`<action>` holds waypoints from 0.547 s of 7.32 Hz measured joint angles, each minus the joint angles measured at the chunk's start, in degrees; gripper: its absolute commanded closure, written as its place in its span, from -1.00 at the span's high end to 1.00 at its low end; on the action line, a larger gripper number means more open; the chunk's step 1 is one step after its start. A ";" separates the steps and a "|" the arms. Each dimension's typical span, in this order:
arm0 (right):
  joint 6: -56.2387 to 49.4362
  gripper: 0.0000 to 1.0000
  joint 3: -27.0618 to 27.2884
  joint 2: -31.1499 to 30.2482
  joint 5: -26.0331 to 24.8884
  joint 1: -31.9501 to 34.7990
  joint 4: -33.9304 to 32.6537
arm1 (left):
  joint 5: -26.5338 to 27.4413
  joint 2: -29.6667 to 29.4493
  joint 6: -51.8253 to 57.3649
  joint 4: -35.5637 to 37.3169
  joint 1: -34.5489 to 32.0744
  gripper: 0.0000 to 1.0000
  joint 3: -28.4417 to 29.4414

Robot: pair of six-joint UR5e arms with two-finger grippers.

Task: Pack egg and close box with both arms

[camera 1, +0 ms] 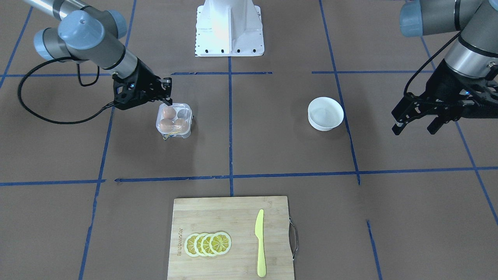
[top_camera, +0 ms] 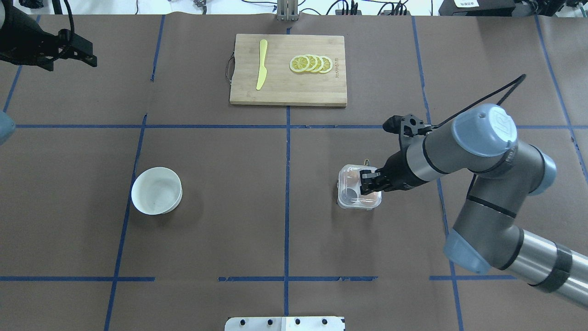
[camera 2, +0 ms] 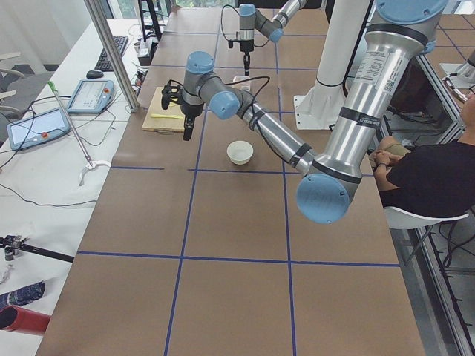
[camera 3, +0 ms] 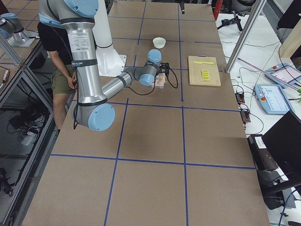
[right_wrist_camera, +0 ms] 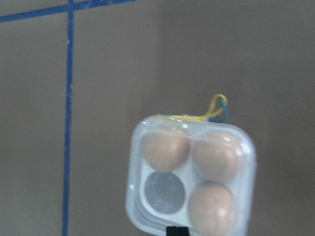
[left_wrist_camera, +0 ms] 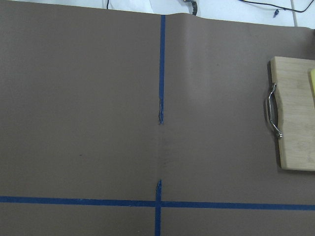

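The box [right_wrist_camera: 163, 192] stands on the worktop [camera 1: 272, 136] in my right half with its clear lid apparently down. Three brown eggs [right_wrist_camera: 166, 149] fill three of its four cups, and which one is the task's egg I cannot tell. My right tool [right_wrist_camera: 177, 231] sits at the box's edge nearest my base, fingers drawn narrow. My left tool [camera 1: 415, 127] hangs wide and empty above the worktop, well apart from the white bowl [camera 1: 325, 113].
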 measured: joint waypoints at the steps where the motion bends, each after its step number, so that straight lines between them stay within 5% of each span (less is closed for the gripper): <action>1: 0.34 -0.44 -1.67 5.13 -0.69 -0.63 -2.95 | -0.32 0.46 0.64 -0.20 -0.28 1.00 0.52; 2: 0.64 0.99 -2.52 8.43 -1.25 -1.00 -4.54 | -0.44 1.25 1.24 -0.81 -0.32 1.00 0.84; 4: 3.79 1.00 -1.50 10.76 -3.46 -1.08 -5.71 | -0.63 4.58 6.65 -2.79 -1.52 1.00 1.38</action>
